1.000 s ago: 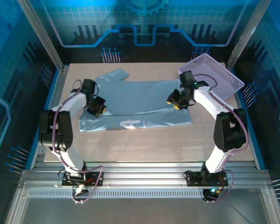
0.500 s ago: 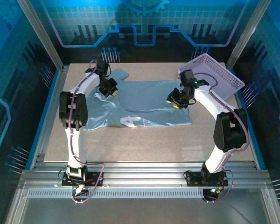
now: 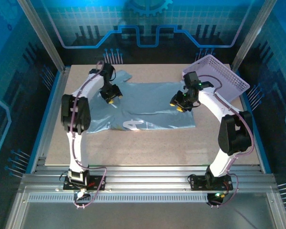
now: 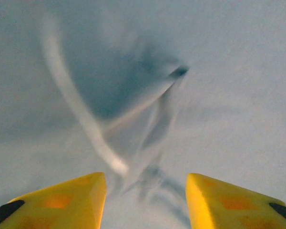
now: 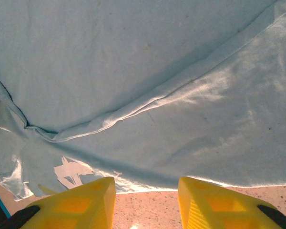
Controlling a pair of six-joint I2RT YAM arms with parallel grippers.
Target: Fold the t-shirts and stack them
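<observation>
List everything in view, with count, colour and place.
t-shirt: one, pale grey-blue with white print, spread partly folded on the table's far half.
basket: one, lavender lattice, far right corner, beside the t-shirt.
table: one, speckled beige, beyond the arm bases.
left gripper: one, yellow fingers, open, over the t-shirt's left part.
right gripper: one, yellow fingers, open, over the t-shirt's right part.
</observation>
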